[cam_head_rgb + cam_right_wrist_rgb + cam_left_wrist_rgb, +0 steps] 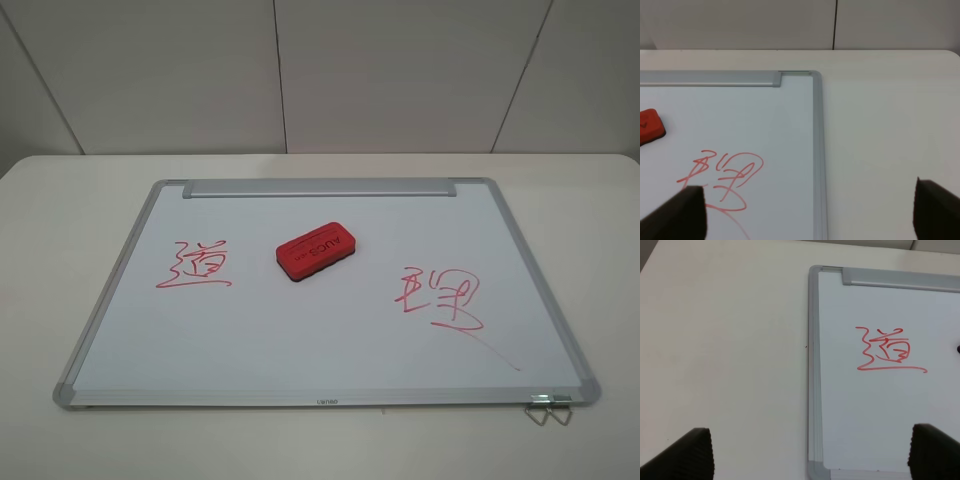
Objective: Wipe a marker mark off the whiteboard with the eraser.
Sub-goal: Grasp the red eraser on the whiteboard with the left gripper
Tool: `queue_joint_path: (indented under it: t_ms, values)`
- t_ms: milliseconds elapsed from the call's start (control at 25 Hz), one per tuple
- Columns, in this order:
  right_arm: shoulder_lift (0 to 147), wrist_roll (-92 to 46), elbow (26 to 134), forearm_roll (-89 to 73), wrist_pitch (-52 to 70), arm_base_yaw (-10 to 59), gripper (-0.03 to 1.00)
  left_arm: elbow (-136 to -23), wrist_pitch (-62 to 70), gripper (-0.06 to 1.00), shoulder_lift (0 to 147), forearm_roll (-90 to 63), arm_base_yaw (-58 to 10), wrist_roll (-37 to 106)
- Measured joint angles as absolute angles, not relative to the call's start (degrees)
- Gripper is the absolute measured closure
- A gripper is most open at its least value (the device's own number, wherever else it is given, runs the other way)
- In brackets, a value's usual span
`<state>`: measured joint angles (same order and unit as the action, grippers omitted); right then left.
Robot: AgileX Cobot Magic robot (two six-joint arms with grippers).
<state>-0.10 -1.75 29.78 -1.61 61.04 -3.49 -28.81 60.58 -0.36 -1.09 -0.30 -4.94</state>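
Note:
The whiteboard (330,320) lies flat on the table with a grey frame. A red eraser (317,249) with a dark felt base rests on its middle, nearer the far edge. One red marker mark (195,265) is on the board's left half, another red mark (442,300) with a trailing stroke on its right half. Neither gripper appears in the exterior view. In the left wrist view the left gripper (810,455) is open, held up short of the board, facing its left edge (813,365) and the left mark (887,350). The right gripper (810,212) is open, held back from the right mark (727,177); the eraser (650,126) shows at that view's edge.
A grey marker tray (320,188) runs along the board's far edge. Metal hanging clips (548,408) stick out at the near right corner. The white table (60,220) surrounds the board, with panelled walls behind.

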Motion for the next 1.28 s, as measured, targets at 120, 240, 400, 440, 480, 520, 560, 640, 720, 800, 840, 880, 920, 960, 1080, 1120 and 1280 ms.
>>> queue_joint_path:
  t_ms: [120,240,400,440,480,520,560,640,720,800,840,880,920,960,1080,1120,1280]
  values:
    - [-0.1,-1.7,29.8,-1.6,61.0,-3.5,0.26,-28.8,60.6,0.17,-0.4,-1.1,-0.3,-4.9]
    - [-0.1,-1.7,29.8,-1.6,61.0,-3.5,0.26,-28.8,60.6,0.17,-0.4,-1.1,-0.3,-4.9]
    - [-0.1,-1.7,29.8,-1.6,61.0,-3.5,0.26,-28.8,60.6,0.17,-0.4,-1.1,-0.3,-4.9]
    - [-0.1,-1.7,29.8,-1.6,61.0,-3.5,0.26,-28.8,60.6,0.17,-0.4,-1.1,-0.4,-4.9]
    - [-0.1,-1.7,29.8,-1.6,61.0,-3.5,0.26,-28.8,60.6,0.17,-0.4,-1.1,-0.4,-4.9]
    - [-0.1,-1.7,29.8,-1.6,61.0,-3.5,0.26,-28.8,60.6,0.17,-0.4,-1.1,-0.4,-4.7]
    - [-0.1,-1.7,29.8,-1.6,61.0,-3.5,0.26,-28.8,60.6,0.17,-0.4,-1.1,-0.4,-3.9]
    - [-0.1,-1.7,29.8,-1.6,61.0,-3.5,0.26,-28.8,60.6,0.17,0.1,-1.1,-0.4,-1.3]
    - [-0.1,-1.7,29.8,-1.6,61.0,-3.5,0.26,-29.3,60.5,0.17,2.5,-1.3,-0.4,1.5]
    - [-0.1,-1.7,29.8,-1.6,61.0,-3.5,0.26,-30.0,59.1,0.17,6.7,-1.3,-0.4,3.3]
    - [-0.1,-1.7,29.8,-1.6,61.0,-3.5,0.26,-30.5,57.9,0.17,9.3,-1.6,-0.4,4.2]
    - [-0.1,-1.7,29.8,-1.6,61.0,-3.5,0.26,-30.9,56.7,0.17,11.7,-1.9,-0.4,4.9]
    - [-0.1,-1.7,29.8,-1.6,61.0,-3.5,0.26,-31.6,55.2,0.17,14.9,-2.2,-0.4,6.2]
    - [-0.1,-1.7,29.8,-1.6,61.0,-3.5,0.26,-32.3,53.9,0.17,18.4,-2.6,-0.4,7.8]
    - [-0.1,-1.7,29.8,-1.6,61.0,-3.5,0.26,-35.6,51.9,0.17,29.7,-4.8,-0.7,12.3]
    - [-0.1,-1.7,29.8,-1.6,61.0,-3.5,0.26,-37.1,51.8,0.17,34.0,-5.8,-1.5,13.2]
    - [-0.1,-1.7,29.8,-1.6,61.0,-3.5,0.26,-42.5,51.9,0.17,49.5,-8.9,-6.3,14.3]
